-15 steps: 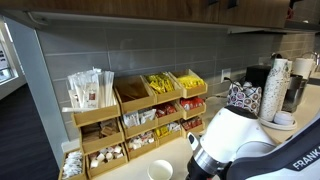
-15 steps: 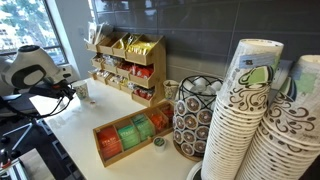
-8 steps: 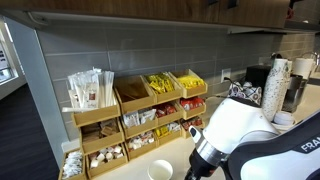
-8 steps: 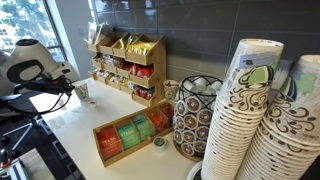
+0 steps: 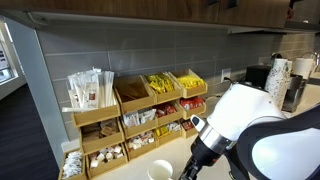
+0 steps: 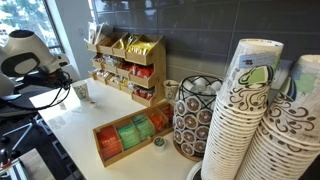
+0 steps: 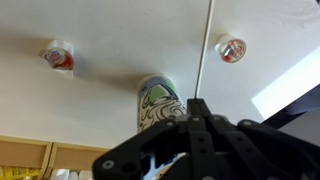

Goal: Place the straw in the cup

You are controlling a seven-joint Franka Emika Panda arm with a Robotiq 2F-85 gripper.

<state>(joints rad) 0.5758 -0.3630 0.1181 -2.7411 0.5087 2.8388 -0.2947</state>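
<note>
The straw (image 7: 206, 45) shows only in the wrist view, as a thin pale line running from the tips of the gripper (image 7: 197, 103) out toward the top edge. The jaws look drawn together on its near end, though the contact itself is too small to make out.

I judge the straw very light, hollow and springy. A hard pinch would flatten it, a loose one would let it swivel or slide, since its skin is probably smooth. Holding it near one end suits the task, because the long free length can lead into the cup, but that length will wobble and sag.

The cup (image 5: 160, 170) stands upright on the white bench (image 6: 80, 130), mouth open, with the gripper just beside it in both exterior views. It looks like thin paper, so a straw tip pushed against the rim could tip or shove it. The tip should come in from above, inside the rim.

In the wrist view a green-printed cup (image 7: 158, 100) sits just behind the jaws. I cannot tell whether it is the same one.

Behind the cup stands a wooden organiser (image 5: 100, 125) of sachets and wrapped sticks.
</note>
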